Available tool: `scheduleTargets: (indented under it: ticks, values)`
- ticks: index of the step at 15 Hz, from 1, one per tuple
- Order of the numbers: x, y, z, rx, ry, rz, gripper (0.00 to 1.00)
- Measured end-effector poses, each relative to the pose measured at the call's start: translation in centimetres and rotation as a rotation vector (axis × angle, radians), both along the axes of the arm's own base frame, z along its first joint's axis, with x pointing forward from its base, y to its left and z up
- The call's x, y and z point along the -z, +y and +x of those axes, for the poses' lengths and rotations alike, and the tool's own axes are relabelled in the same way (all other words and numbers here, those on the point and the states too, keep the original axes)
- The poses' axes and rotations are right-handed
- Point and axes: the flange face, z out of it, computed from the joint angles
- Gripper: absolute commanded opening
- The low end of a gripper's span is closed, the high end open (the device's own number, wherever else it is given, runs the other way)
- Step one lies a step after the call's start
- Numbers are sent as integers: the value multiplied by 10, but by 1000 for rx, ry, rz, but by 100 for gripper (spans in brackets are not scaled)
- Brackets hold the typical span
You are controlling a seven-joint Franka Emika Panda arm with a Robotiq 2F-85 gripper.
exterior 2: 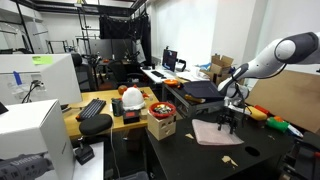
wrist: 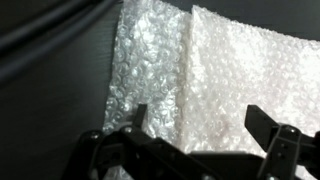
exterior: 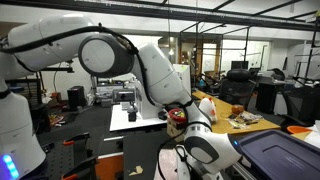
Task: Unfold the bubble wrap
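Note:
The bubble wrap [wrist: 235, 70] lies flat on a dark table and fills most of the wrist view. A thicker, whiter folded part takes up the right side, and a thinner translucent strip [wrist: 145, 60] runs along its left. My gripper [wrist: 200, 118] hangs just above the sheet, open, with one finger [wrist: 140, 118] over the thin strip and the other over the white part. Nothing is between the fingers. In the second exterior view the gripper [exterior 2: 229, 121] [exterior: 125, 103] stands over the pale sheet [exterior 2: 212, 133] [exterior: 142, 118].
The dark table [wrist: 50, 110] shows bare to the left of the sheet. A wooden bench [exterior 2: 105, 122] carries a keyboard [exterior 2: 92, 108] and a white bag with red marks [exterior 2: 131, 98]. A small light scrap [exterior 2: 230, 160] lies near the table's front.

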Motion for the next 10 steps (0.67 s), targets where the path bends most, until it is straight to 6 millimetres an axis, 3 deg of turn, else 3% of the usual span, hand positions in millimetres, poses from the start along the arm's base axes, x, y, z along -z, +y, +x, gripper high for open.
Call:
scheduleTargets:
  ticks: [10]
  values:
    - [-22,-35,22,145,-96,134,100]
